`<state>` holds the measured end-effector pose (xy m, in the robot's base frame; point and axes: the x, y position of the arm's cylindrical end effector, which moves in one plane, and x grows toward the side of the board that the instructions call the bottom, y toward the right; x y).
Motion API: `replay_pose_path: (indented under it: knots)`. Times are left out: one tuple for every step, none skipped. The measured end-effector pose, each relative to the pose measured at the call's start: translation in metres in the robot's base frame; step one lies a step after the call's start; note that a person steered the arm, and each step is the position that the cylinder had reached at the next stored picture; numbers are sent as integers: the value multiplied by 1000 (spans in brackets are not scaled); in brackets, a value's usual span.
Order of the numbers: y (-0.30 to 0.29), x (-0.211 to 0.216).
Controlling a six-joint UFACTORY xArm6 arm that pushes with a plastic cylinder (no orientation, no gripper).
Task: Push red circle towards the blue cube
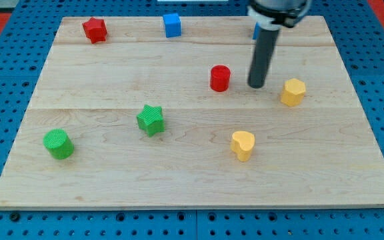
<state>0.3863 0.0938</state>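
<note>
While the red circle (220,78) stands near the middle of the wooden board (192,173), it is not yet close to the blue cube (172,25), which sits up and to the view's left of the circle, at the far edge of the board. So I judge the task as hardly begun: almost all of the way to the cube is left to do.

My tip (257,86) rests on the board just beside the red circle, on the circle's right side in the view, with a small gap between them; it does not touch the circle as far as I can see. The rod has no jaws and it holds nothing. From this side a push would send the circle mostly to the view's left, so I think the tip must come more below the circle to drive it up toward the cube.

Behind the rod, up and to the right of the red circle, a small piece of another blue block (255,30) shows; the rod hides most of it and I cannot tell its shape. The arm's upper part is cut off by the view's top.
</note>
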Motion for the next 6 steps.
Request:
replay_pose_path:
  knots:
    - [-41, 0]
    - [-106, -7]
    - [-135, -26]
    - [-153, -41]
    - [-157, -48]
    - [-184, -60]
